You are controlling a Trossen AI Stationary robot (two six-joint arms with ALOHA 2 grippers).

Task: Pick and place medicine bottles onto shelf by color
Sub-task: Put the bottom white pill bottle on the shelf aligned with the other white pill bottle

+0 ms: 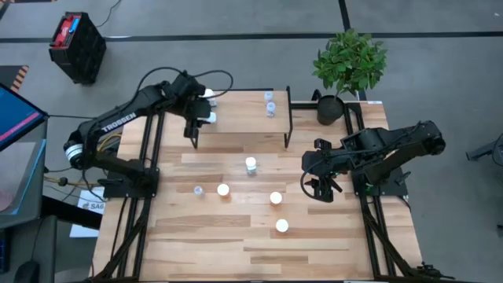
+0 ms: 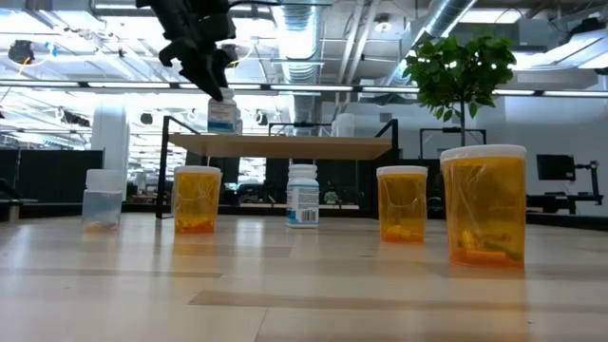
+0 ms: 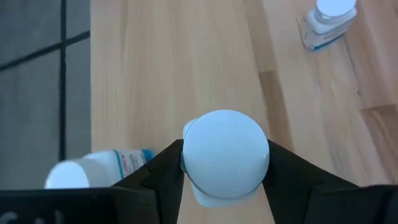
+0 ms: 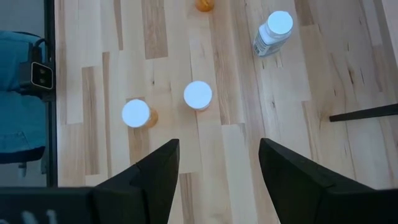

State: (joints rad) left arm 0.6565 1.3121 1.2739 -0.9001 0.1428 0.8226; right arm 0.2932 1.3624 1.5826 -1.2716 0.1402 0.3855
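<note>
- A white bottle (image 3: 225, 152) was pinched by the left pincer (image 3: 224, 186) over the shelf (image 1: 236, 118).
- The right pincer (image 4: 219, 171) was held spread above the surface (image 1: 236, 244).

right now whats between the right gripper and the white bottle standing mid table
Only bare tabletop lies between the right gripper and the white bottle; the high view shows it. The nearest orange bottle stands off that line.

Grey floor (image 1: 440, 86) marked with dark lines surrounds the counter (image 1: 204, 251). A potted plant (image 1: 350, 63) stands at its far corner. Ceiling ducts (image 2: 304, 28) and strip lights (image 2: 85, 85) run overhead.
</note>
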